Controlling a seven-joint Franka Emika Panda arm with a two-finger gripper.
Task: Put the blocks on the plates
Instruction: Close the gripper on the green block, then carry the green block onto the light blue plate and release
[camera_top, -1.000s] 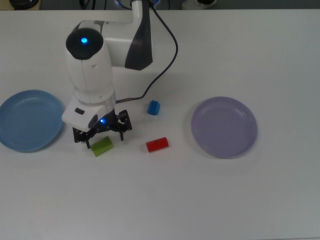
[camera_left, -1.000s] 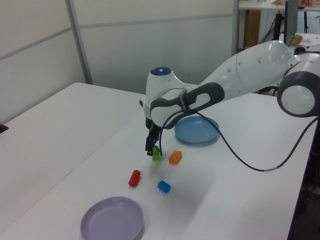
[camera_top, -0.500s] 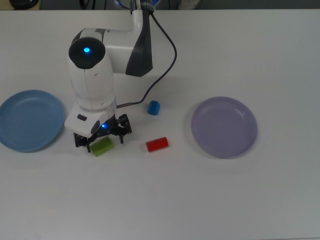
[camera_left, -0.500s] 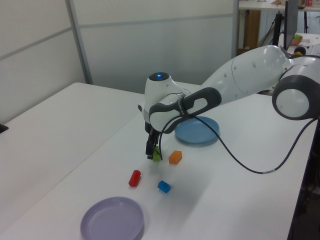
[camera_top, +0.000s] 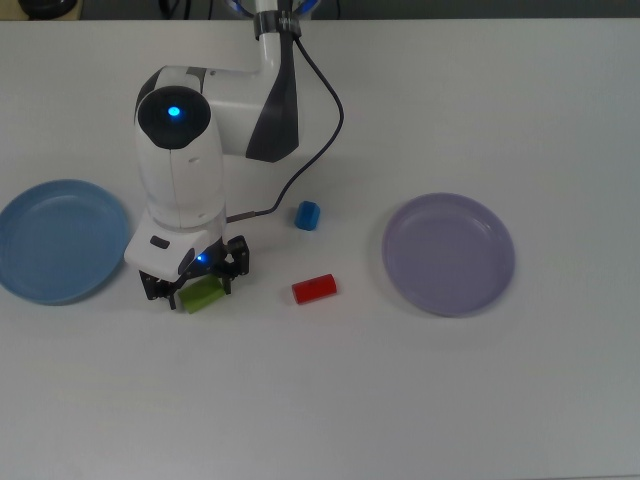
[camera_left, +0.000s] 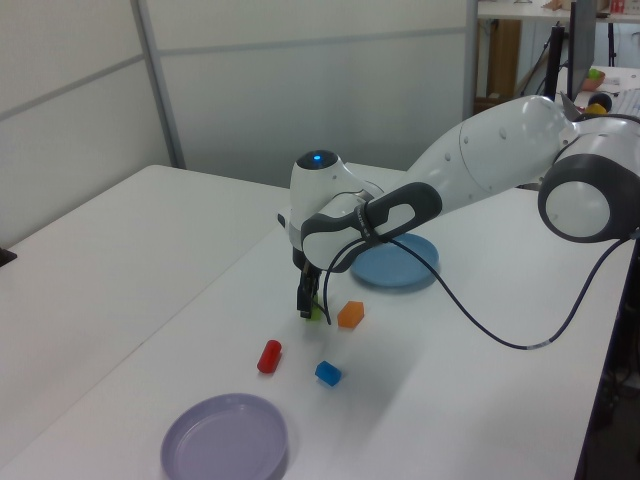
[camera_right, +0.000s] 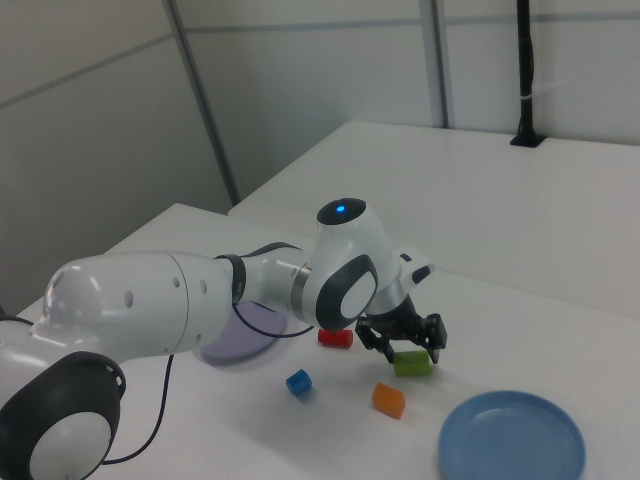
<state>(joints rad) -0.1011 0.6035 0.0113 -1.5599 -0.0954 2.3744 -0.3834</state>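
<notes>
My gripper (camera_top: 193, 279) stands open, low over the table, its fingers on either side of the lime-green block (camera_top: 204, 296). The same block (camera_right: 412, 364) lies just under the gripper (camera_right: 404, 340) in the right view. The arm hides the orange block in the top view; that orange block (camera_left: 350, 314) lies beside the green one (camera_left: 316, 313). To the top view's right lie the red block (camera_top: 314, 288) and the blue block (camera_top: 307, 215). At the top view's left sits the light blue plate (camera_top: 50, 240), and at its right the lavender plate (camera_top: 448, 254), both bare.
The arm's black cable (camera_top: 320, 130) loops over the table behind the blue block. The white arm body (camera_top: 190, 150) stands above the area between the blue plate and the blocks. Wall panels (camera_left: 300, 90) rise behind the table in the left view.
The gripper has come down and shifted slightly toward the top view's left, so its fingers now bracket the green block. The blocks and plates have not moved.
</notes>
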